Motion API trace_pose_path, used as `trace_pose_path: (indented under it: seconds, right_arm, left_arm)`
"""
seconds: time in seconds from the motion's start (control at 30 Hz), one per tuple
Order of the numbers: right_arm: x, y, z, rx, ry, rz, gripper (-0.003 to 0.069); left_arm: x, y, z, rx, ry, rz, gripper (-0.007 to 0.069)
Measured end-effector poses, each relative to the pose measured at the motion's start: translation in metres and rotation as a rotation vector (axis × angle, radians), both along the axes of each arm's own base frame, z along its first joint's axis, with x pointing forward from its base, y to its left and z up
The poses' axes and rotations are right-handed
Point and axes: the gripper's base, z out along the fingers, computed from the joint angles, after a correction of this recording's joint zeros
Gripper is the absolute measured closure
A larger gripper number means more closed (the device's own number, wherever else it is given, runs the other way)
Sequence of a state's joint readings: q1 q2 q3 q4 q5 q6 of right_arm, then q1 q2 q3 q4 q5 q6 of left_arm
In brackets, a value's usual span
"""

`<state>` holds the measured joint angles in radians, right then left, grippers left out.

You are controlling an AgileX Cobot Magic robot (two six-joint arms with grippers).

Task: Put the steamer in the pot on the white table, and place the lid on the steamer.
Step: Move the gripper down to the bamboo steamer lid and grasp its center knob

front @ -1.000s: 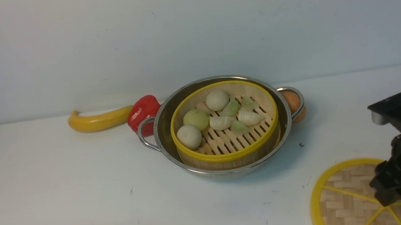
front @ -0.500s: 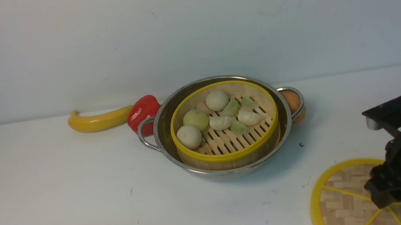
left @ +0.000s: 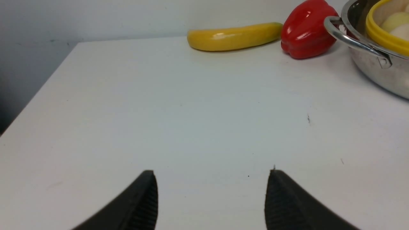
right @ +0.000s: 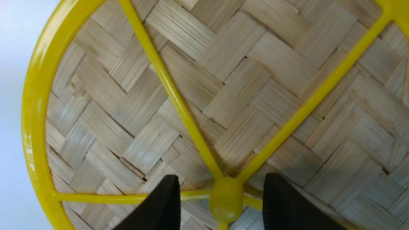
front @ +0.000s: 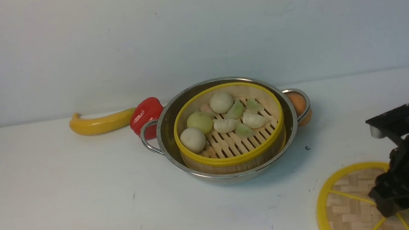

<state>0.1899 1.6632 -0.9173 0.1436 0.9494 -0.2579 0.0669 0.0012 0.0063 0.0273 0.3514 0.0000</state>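
The steamer (front: 229,127), a yellow-rimmed bamboo basket with pale buns and dumplings, sits inside the steel pot (front: 228,170) in the middle of the white table (front: 66,186). The pot's handle and the steamer's rim also show in the left wrist view (left: 358,41). The woven lid (front: 349,202) lies flat on the table at the front right. My right gripper (right: 220,201) is open just above the lid (right: 198,83), one finger on each side of its yellow centre knob (right: 226,198). My left gripper (left: 212,198) is open and empty over bare table; it is out of the front view.
A yellow banana (front: 101,123) and a red pepper (front: 146,114) lie left of the pot; both show in the left wrist view, banana (left: 233,36) and pepper (left: 305,30). An orange ball (front: 298,105) sits behind the pot's right handle. The table's left edge (left: 38,92) is near.
My right arm has come down and slightly left towards the lid. The pot, the steamer and the lid have not moved.
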Motion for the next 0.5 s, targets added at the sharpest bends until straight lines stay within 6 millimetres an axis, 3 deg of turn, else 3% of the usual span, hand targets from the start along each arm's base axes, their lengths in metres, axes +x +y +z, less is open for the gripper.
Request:
trace_pose_path:
  seconds: [0.17, 0.3, 0.5]
  right_arm:
    - [-0.0003, -0.0015, -0.0002, -0.017, 0.002, 0.013, 0.0387]
    - [-0.0013, -0.0023, -0.0003, -0.027, 0.012, 0.021, 0.0496]
    - [-0.0006, -0.0024, 0.0002, -0.029, 0.011, 0.023, 0.0518]
  left_arm:
    - [0.0000, 0.0000, 0.0000, 0.000, 0.000, 0.000, 0.0205]
    - [0.0000, 0.0000, 0.0000, 0.000, 0.000, 0.000, 0.0205]
    - [0.0000, 0.0000, 0.0000, 0.000, 0.000, 0.000, 0.0205]
